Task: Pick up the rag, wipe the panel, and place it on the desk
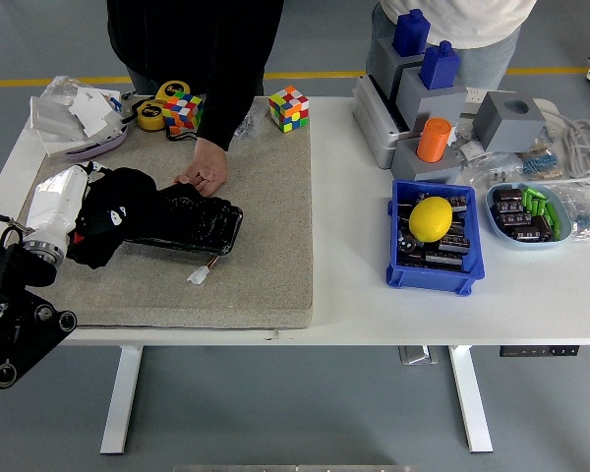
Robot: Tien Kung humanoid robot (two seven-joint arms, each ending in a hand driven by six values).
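A black rag (113, 211) is bunched over the left end of a glossy black panel (192, 222) lying on the grey mat (256, 246). My left hand (84, 197), white-shelled, is shut on the rag at the mat's left side. A person's hand (206, 173) rests on the mat at the panel's far edge, touching it. A small white connector (199, 275) hangs from the panel's near side. My right hand is out of view.
Rubik's cubes (288, 107) (182, 111), tape rolls (153, 113) and a bag of white bits (74, 113) sit at the back left. At right stand a blue bin (413, 270) with a lemon (431, 218), grey blocks (418, 98) and a tray of parts (529, 211).
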